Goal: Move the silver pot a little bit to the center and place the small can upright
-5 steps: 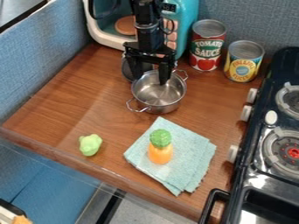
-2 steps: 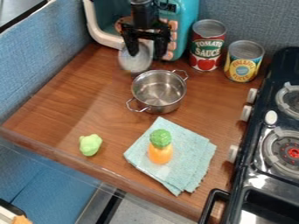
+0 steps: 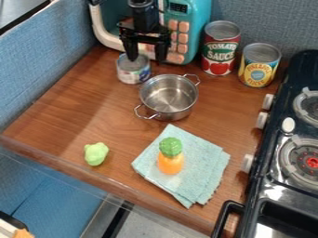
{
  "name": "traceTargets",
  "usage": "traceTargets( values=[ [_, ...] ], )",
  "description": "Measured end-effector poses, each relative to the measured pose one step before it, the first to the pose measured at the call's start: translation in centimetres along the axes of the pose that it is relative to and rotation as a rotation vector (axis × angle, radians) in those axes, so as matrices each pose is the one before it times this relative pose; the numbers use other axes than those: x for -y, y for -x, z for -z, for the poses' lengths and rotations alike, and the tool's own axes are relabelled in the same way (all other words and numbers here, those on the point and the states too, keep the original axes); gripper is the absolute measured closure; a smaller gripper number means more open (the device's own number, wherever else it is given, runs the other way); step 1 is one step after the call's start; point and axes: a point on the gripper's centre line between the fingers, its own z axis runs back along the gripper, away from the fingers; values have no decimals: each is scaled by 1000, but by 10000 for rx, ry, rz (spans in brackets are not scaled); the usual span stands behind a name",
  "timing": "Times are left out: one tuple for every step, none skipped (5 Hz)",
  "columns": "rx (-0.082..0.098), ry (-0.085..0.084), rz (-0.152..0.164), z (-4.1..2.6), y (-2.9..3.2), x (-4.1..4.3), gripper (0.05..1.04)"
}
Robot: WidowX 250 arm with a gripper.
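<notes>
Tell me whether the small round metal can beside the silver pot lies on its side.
No, the small can stands upright, its round metal top facing up and its label showing below.

Small can (image 3: 134, 75) upright beside silver pot (image 3: 168, 100)

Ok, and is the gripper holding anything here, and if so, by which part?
Nothing is held. The gripper is open, one finger at the top of the small can, the other off to its side.

The pot (image 3: 169, 100) is silver, the cloth (image 3: 202, 162) in front of it pale teal, the microwave (image 3: 199, 25) behind it turquoise with pink buttons (image 3: 183, 36).
</notes>
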Motion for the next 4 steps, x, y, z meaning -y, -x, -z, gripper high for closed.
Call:
traceTargets(
  values=[
    [-226,-122,5,895,785,-112,84],
    [-167,-386,280,-659,1466,959,85],
    [693,-573,438,-3641,1943,1716,85],
    [39,-159,63,-889,1717,523,85]
  ],
)
